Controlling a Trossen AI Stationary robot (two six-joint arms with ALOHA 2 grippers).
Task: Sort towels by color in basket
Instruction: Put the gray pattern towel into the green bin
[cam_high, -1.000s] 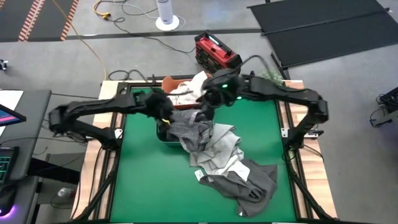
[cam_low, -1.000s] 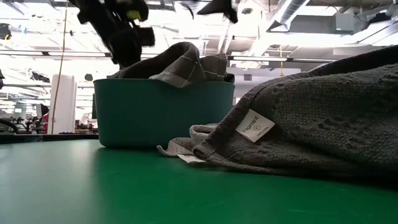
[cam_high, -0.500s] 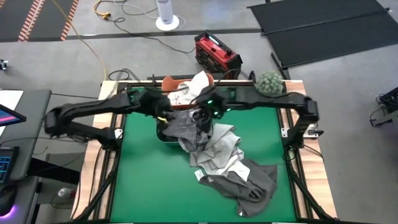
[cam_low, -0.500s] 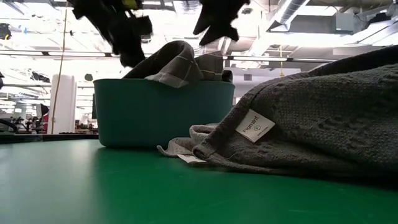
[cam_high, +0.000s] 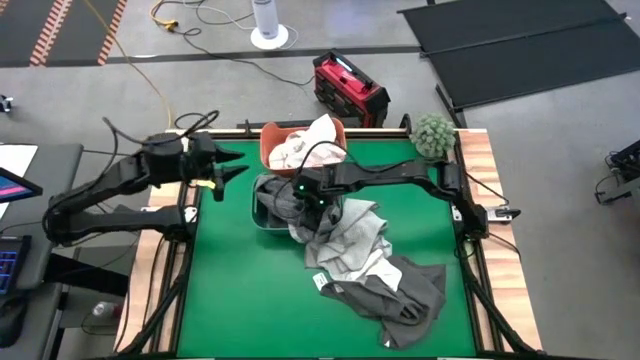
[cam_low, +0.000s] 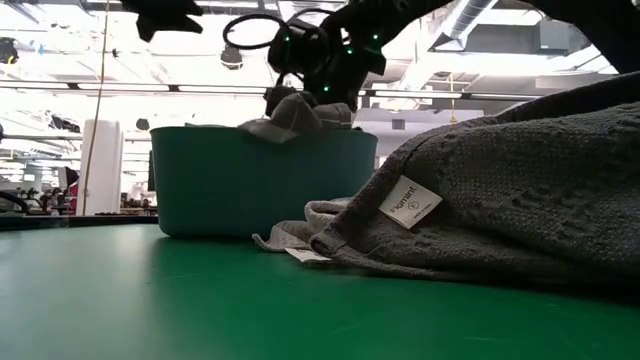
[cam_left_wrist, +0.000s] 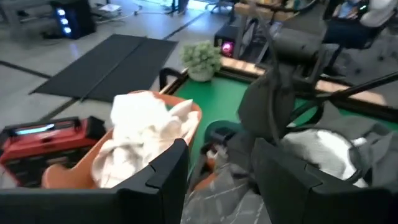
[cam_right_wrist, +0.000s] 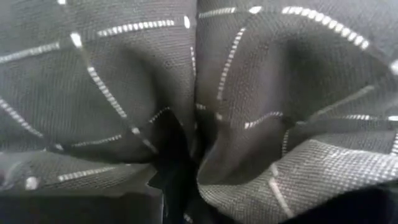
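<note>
Right hand (cam_high: 303, 196) is down in the teal tub (cam_low: 262, 180), pressed into the checked towel (cam_right_wrist: 199, 93) directly beneath it; its grip cannot be told. Left hand (cam_high: 222, 170) hangs open, well apart at the tub's left. Orange tub (cam_high: 266, 148) of white towels (cam_high: 312, 140) touches behind; grey towels (cam_high: 380, 285) trail across the surface (cam_high: 230, 290).

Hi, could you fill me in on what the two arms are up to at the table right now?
They are sorting towels into tubs. The right gripper is pushed down into the grey-checked towel in the teal tub; its wrist view shows only bunched checked cloth. The left gripper is open and empty, off to the side of the tubs. The orange tub holds white towels. A pile of grey towels lies unsorted on the green mat.
</note>
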